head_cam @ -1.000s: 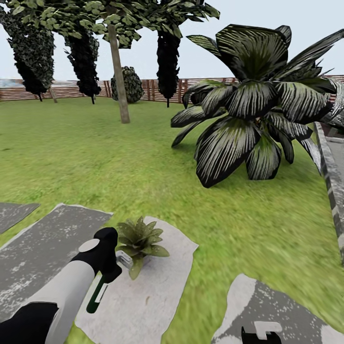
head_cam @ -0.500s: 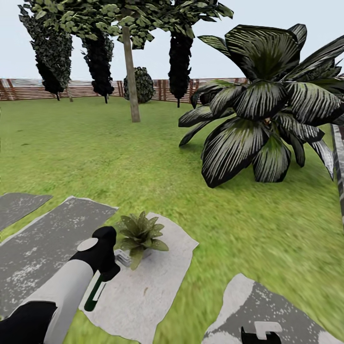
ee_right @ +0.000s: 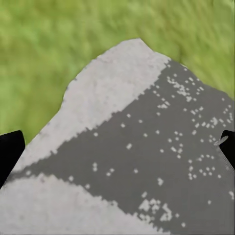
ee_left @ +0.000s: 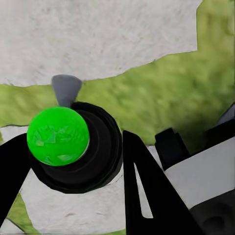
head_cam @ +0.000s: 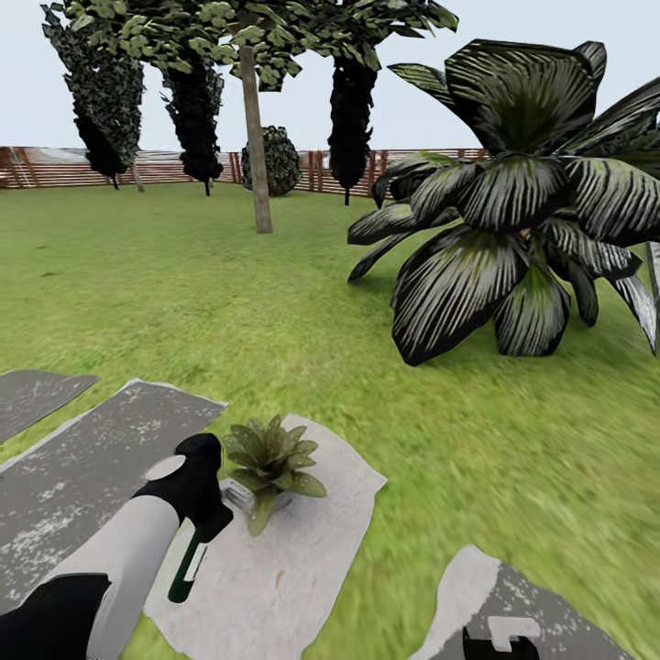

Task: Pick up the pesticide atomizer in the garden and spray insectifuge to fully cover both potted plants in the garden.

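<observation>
Left claw [head_cam: 203, 518] clamps pesticide atomizer [head_cam: 188, 564]; right claw [ee_right: 117, 147] spread wide.

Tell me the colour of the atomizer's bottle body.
Dark green with a white strip, seen best in the head view on the pesticide atomizer held by the left gripper.

**A:** so what's the robot itself look like?

**B:** left arm [head_cam: 110, 568] is a pale grey rounded tube with a black section nearest the body and a glossy black wrist with a light grey disc on it. In the left wrist view the left gripper [ee_left: 73, 161] has flat black wedge fingers [ee_left: 142, 191], one with a thin slot.

**A:** and the other side?

**B:** right gripper [head_cam: 500, 639] is black with a small white bracket on top, plus dark fingertips [ee_right: 10, 149].
</observation>
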Robot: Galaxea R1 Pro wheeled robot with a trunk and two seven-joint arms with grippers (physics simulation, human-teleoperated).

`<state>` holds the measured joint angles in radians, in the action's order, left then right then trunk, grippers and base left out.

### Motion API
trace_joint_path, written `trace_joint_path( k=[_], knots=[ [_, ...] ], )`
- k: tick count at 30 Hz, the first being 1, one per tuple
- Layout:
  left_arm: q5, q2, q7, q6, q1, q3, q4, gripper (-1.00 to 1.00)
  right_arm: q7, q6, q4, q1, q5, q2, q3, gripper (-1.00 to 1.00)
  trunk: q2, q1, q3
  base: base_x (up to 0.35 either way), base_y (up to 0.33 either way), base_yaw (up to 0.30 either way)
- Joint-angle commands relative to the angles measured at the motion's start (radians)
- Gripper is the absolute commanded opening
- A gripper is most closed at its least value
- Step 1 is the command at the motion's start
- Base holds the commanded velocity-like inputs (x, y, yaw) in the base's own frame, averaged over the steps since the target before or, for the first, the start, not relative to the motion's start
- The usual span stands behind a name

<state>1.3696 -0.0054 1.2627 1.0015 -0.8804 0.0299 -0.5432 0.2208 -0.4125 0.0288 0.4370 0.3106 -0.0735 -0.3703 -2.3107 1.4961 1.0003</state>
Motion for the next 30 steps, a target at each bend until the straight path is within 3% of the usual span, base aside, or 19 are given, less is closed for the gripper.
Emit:
trace_joint_path(
  k=[1, 4, 9, 20, 30],
  knots=[
    [0.010, 0.001, 0.010, 0.008, -0.001, 0.003, -0.001, -1.00, 0.003, -0.002, 0.000, 0.000, 0.007, 0.000, -0.009, 1.00, 0.000, 0.000, 0.001, 0.337, 0.000, 0.241],
    [0.013, -0.004, 0.009, 0.008, 0.005, -0.001, -0.001, -1.00, 0.003, -0.002, 0.000, 0.000, 0.007, 0.000, -0.009, 1.00, 0.000, 0.000, 0.001, 0.324, 0.000, 0.262],
    [0.050, -0.008, 0.010, 0.008, 0.013, 0.007, 0.000, -1.00, 0.003, -0.002, 0.000, 0.000, 0.007, 0.000, -0.009, 1.00, 0.000, 0.000, 0.001, 0.067, 0.000, 0.194],
    [0.052, -0.027, 0.011, 0.008, 0.014, 0.007, -0.001, -1.00, 0.003, -0.002, 0.000, 0.000, 0.007, 0.000, -0.009, 1.00, 0.000, 0.000, 0.001, 0.001, -0.083, 0.004],
    [0.052, -0.017, 0.011, 0.007, 0.015, 0.010, -0.001, -1.00, 0.003, -0.002, 0.000, 0.000, 0.007, 0.000, -0.009, 1.00, 0.000, 0.000, 0.001, -0.193, -0.202, 0.131]
  ],
)
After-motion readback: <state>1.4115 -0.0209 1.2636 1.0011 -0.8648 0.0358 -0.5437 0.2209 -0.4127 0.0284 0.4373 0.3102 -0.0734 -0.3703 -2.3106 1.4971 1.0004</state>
